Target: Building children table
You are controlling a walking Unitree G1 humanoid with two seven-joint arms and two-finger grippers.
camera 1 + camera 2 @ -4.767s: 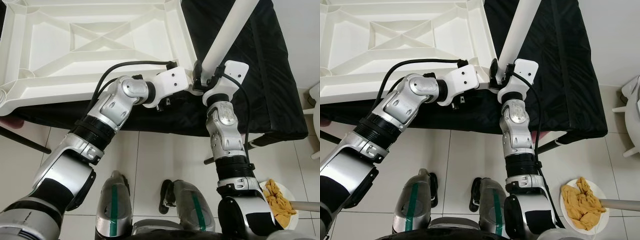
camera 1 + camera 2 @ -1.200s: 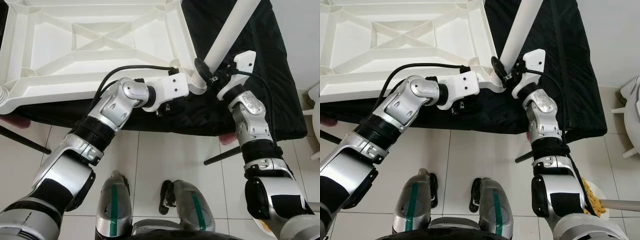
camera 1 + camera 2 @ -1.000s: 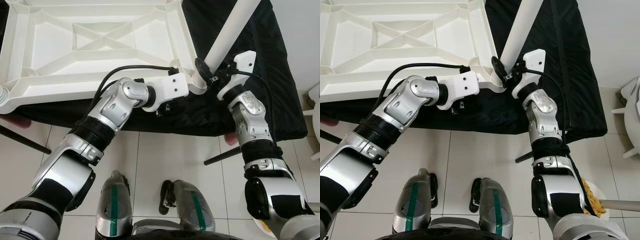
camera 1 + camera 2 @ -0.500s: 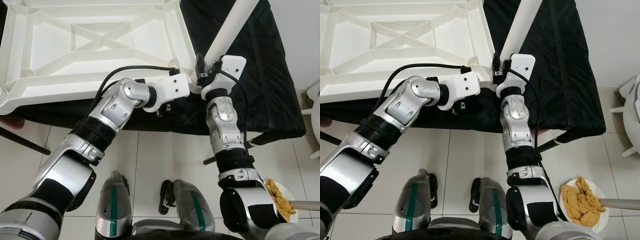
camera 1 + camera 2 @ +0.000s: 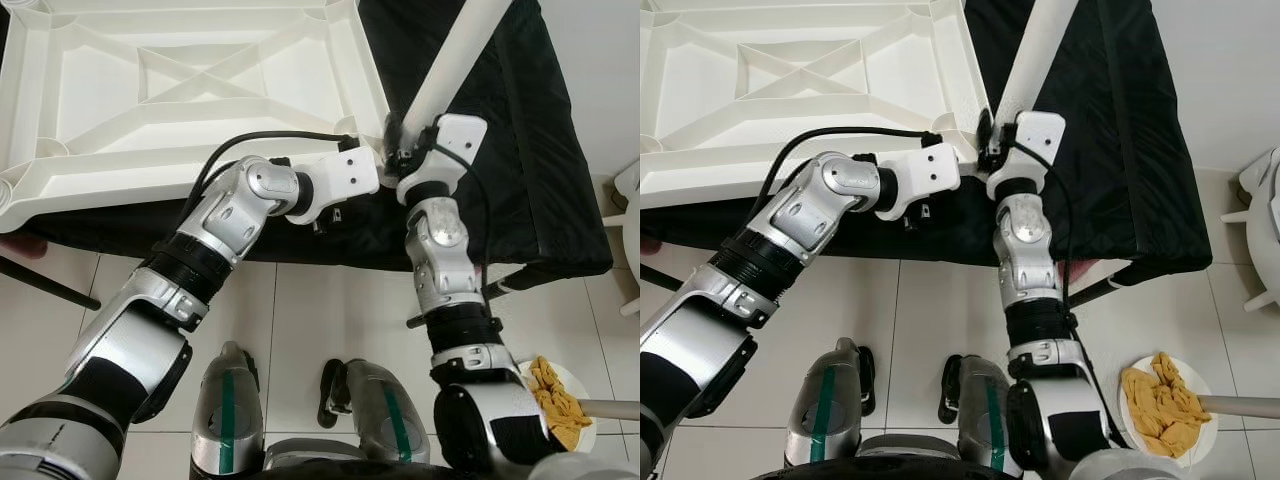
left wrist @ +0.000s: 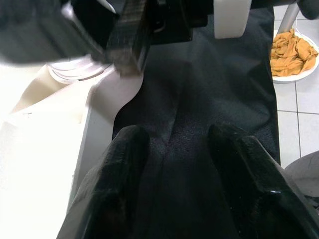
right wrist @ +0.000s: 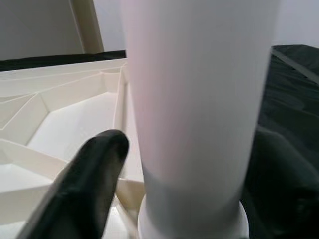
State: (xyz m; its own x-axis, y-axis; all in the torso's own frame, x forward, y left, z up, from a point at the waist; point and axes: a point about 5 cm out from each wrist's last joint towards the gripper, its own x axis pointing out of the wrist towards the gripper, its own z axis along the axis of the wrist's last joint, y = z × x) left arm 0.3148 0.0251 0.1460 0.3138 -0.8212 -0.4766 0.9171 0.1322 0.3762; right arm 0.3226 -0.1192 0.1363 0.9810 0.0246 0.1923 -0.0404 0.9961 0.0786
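Closest to me are the robot's own feet on the white tile floor (image 5: 300, 310), with one plate (image 5: 1140, 425) of orange crinkly stuff (image 5: 1160, 405) off to my right next to a grey pole.

Moving up, both arms reach to the near right corner of the white tabletop (image 5: 190, 90). It's one piece, lying upside down so I'm looking at the ribbed underside with the X bracing, and it rests on a worktop covered in black cloth (image 5: 540, 180).

The right tool (image 5: 990, 140) sits right at that corner socket. In the right wrist view its two black fingers (image 7: 89, 174) sit either side of the white table leg (image 7: 199, 99), open around it just above the collar where the leg meets the socket. I count one leg here. It's a long round tube, and its long axis runs from the corner socket up and away to the right, leaning out over the black cloth rather than standing straight up.

The left tool (image 6: 182, 174) is just beside the same corner, hovering low over the black cloth with nothing between its fingers; they're spread with a clear gap. The tabletop's edge is right next to it in the left wrist view.

Further back, another socket shows at the tabletop's left corner (image 5: 15, 190).
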